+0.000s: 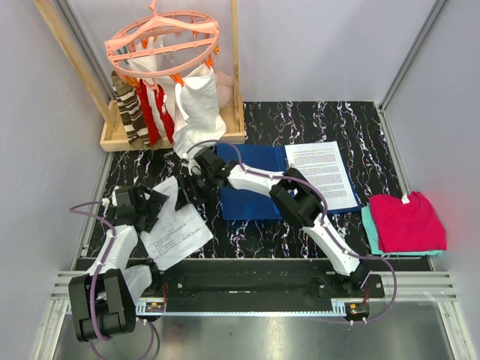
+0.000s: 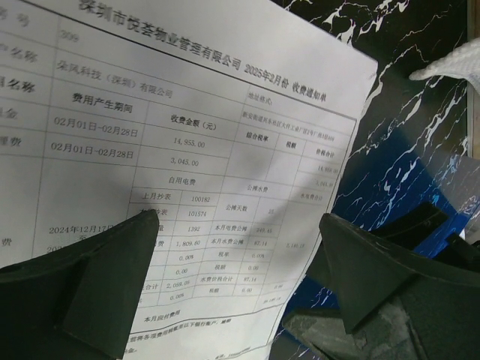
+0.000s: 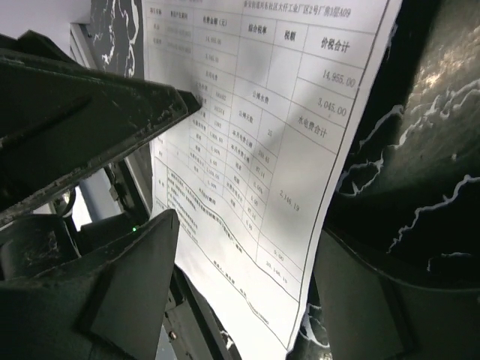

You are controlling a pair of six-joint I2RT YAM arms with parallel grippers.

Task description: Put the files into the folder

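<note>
Loose sheet on the tabletop, just left of the open folder, which already carries another sheet. Left tool and right tool hover over it, both released, nothing pinched. It lies askew, long axis running near-right to far-left. Pin one corner, lift the folder-side edge, and square it to the folder before you slide it in.

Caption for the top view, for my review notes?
Both open, the left gripper and right gripper hover at a loose sheet left of the folder; a second sheet lies on it.
</note>
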